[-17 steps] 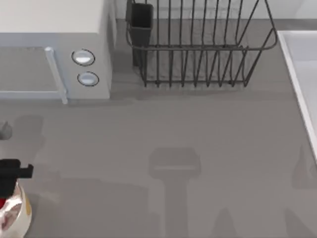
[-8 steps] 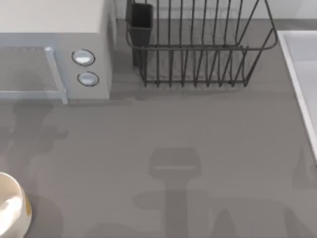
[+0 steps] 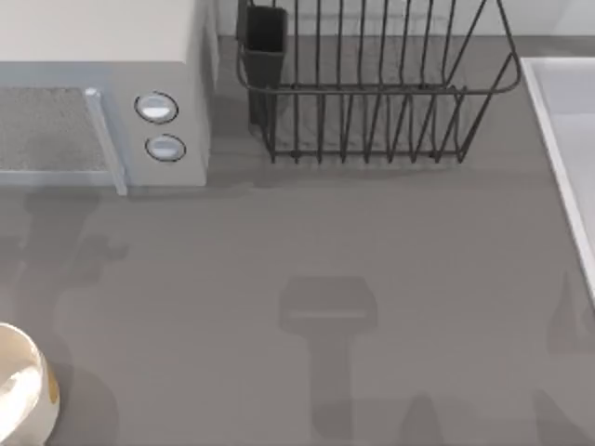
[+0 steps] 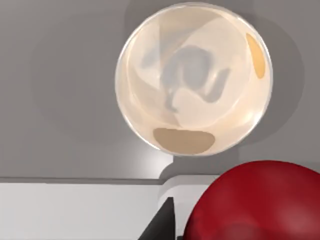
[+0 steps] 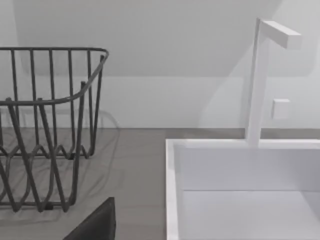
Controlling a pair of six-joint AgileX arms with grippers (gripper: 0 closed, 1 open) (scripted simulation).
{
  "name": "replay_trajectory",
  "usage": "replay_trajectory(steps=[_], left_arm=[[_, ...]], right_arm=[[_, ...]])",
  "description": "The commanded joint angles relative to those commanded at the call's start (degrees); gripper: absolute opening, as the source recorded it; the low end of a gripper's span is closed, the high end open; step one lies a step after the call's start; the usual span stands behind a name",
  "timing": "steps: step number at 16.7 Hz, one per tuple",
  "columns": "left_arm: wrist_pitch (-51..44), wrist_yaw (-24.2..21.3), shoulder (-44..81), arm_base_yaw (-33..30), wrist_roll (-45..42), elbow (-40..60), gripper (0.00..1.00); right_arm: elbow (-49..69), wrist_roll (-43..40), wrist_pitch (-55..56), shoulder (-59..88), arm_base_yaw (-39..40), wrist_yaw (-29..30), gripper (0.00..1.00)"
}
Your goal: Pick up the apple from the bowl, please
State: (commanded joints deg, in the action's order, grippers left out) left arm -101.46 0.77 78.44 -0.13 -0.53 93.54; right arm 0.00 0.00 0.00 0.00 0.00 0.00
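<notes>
**Apple up by the left wrist camera, bowl bare below**

In the left wrist view the glossy red apple (image 4: 257, 202) bulges close to the lens, beside a dark finger (image 4: 161, 225) of the left gripper; how that gripper's fingers stand I cannot tell. Beneath, well apart, sits the round cream bowl (image 4: 150, 125), shiny, with yellowish patches, on smooth grey table (image 3: 372, 242). From above, the bowl is at the table's left edge. Farther back stand a boxy microwave (image 3: 102, 84) and a dark wire rack (image 3: 372, 93); a white sink (image 5: 240, 190) lies right.
</notes>
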Motion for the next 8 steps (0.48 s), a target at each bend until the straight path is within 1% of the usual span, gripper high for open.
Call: replay_trajectory(steps=[2,4,6,8], left_arm=[[0.19,0.04,0.3,0.1,0.02,-0.12,0.0],[0.97,-0.01,2.17,-1.86,1.99,0.47,0.0],[2.89,-0.1,5.76,-6.26,6.37,1.35,0.0],[5.79,-0.22,10.34,-12.86,12.79,2.21,0.0]], right_arm=[[0.0,0.0,0.0,0.0,0.0,0.0,1.0],[0.0,0.0,0.0,0.0,0.0,0.0,1.0],[0.0,0.0,0.0,0.0,0.0,0.0,1.0],[0.0,0.0,0.0,0.0,0.0,0.0,1.0]])
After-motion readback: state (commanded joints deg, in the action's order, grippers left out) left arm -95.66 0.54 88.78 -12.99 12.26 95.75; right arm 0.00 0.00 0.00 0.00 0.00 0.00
